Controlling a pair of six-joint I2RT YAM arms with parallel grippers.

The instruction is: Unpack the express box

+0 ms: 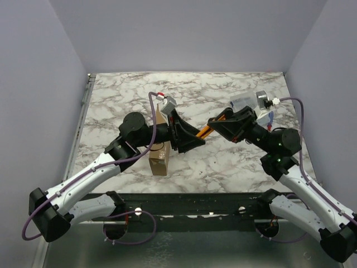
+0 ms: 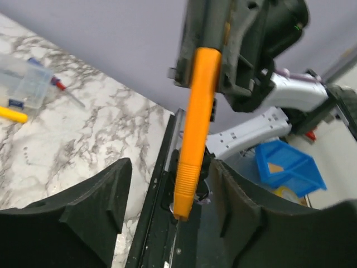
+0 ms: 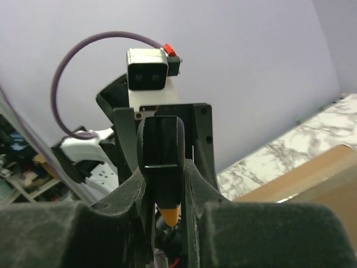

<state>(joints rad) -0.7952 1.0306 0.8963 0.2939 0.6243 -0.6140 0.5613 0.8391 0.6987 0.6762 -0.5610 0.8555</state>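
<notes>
The brown cardboard express box (image 1: 160, 151) stands on edge on the marble table, just behind my left wrist; its edge also shows in the right wrist view (image 3: 312, 178). My right gripper (image 1: 217, 124) is shut on the black end of an orange utility knife (image 1: 205, 132), held in the air above the table's middle. The right wrist view shows the fingers (image 3: 201, 184) clamped on the knife (image 3: 160, 162). My left gripper (image 1: 192, 139) is open, its jaws on either side of the knife's orange handle (image 2: 195, 139) with gaps on both sides.
A small clear plastic case (image 1: 242, 103) lies at the back right, also in the left wrist view (image 2: 22, 81), with a red and blue screwdriver (image 1: 269, 118) beside it. A yellow item (image 2: 11, 114) lies near the case. A blue bin (image 2: 290, 167) stands beyond the table's near edge.
</notes>
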